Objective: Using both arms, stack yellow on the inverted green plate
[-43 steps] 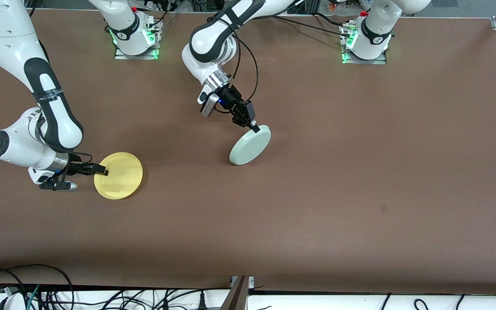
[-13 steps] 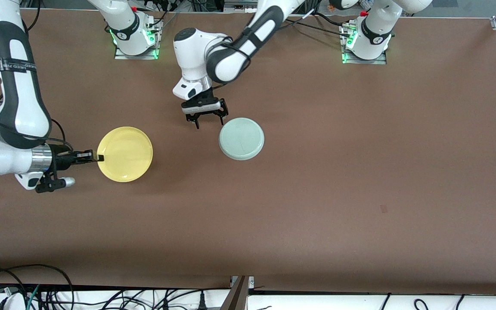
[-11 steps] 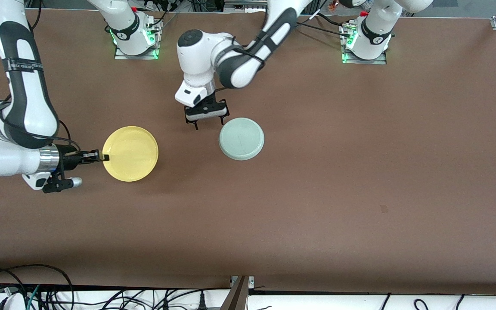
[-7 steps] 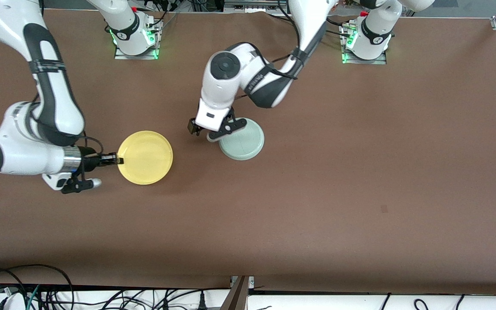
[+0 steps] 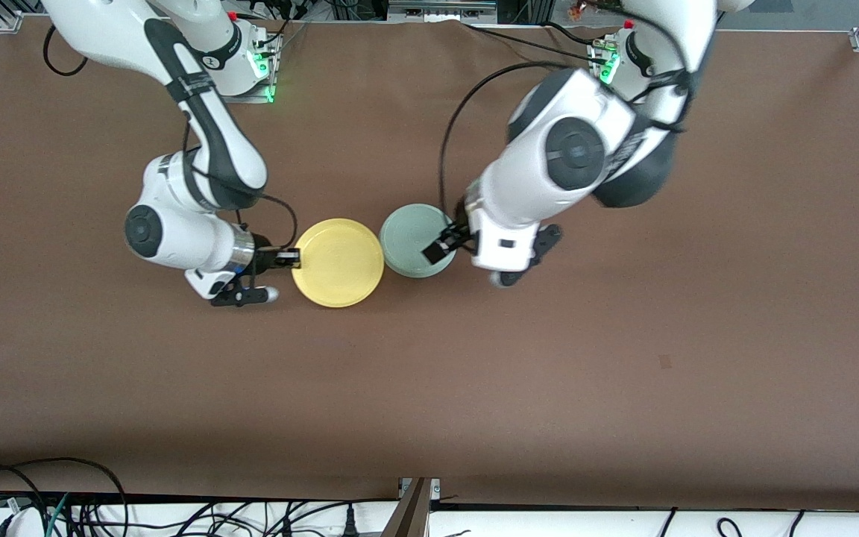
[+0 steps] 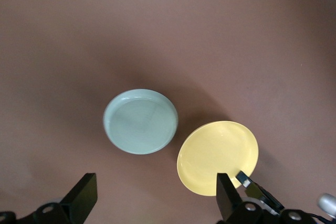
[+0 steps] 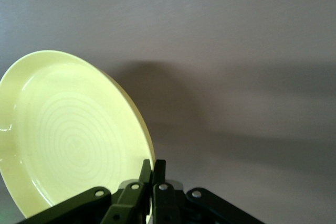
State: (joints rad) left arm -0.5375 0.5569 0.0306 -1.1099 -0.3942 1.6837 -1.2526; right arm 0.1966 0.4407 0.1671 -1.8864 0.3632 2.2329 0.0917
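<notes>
Now: yellow (image 5: 338, 262) pinched by its rim in right gripper (image 5: 291, 257), carried just beside green plate (image 5: 413, 240), which lies inverted mid-table. Left gripper (image 6: 152, 203) spread wide, empty, over green plate.

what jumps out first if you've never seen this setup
The yellow plate, carried by its rim in the right gripper, hangs right beside the green plate, which lies upside down mid-table. The left gripper, jaws open, hovers above the green plate.
</notes>
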